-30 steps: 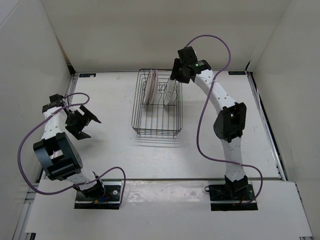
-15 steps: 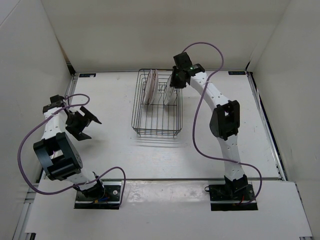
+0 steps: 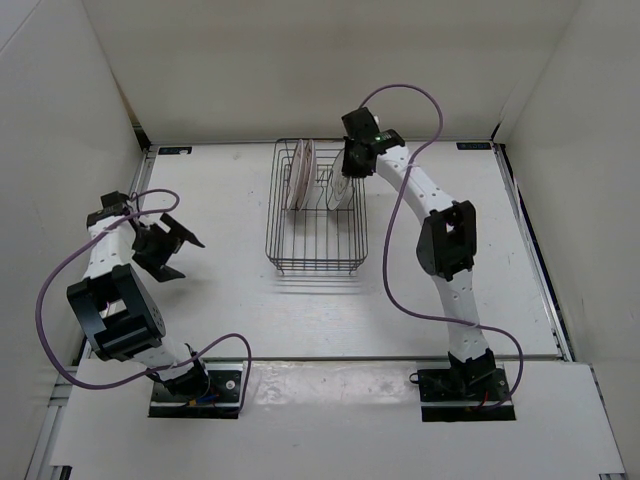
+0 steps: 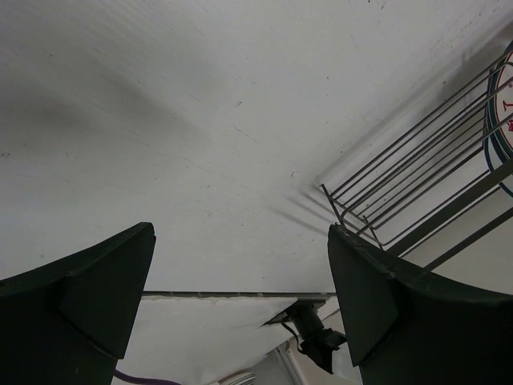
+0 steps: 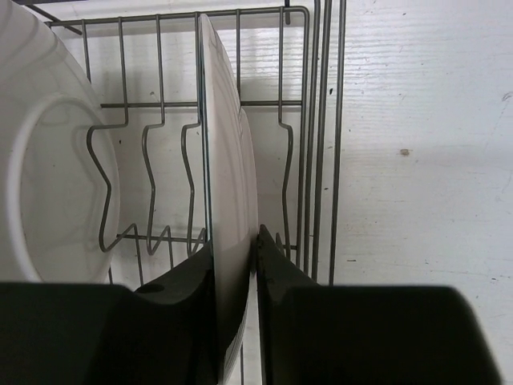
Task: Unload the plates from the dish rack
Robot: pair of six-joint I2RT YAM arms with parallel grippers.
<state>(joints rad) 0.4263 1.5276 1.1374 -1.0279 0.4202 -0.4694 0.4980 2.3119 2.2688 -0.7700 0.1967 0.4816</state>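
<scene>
The dish rack (image 3: 316, 266), a dark wire basket, stands at the table's back centre. Whitish plates (image 3: 300, 172) lean upright at its left side. One more plate (image 3: 343, 190) stands at its right side. My right gripper (image 3: 350, 168) reaches down onto this plate. In the right wrist view the plate (image 5: 228, 160) stands edge-on in the rack (image 5: 321, 120), and my right gripper (image 5: 235, 249) is shut on its rim, one finger on each face. A second plate (image 5: 48, 176) stands to the left. My left gripper (image 3: 180, 252) hangs open over the table, left of the rack, holding nothing.
White walls enclose the table on three sides. In the left wrist view the left gripper (image 4: 240, 281) frames bare table, with the rack's corner (image 4: 401, 200) and a patterned plate's edge (image 4: 505, 104) at the right. A purple cable (image 3: 400, 260) loops beside the right arm.
My right gripper has come down over the right-hand plate and closed its fingers onto the rim. The left arm has not moved.
</scene>
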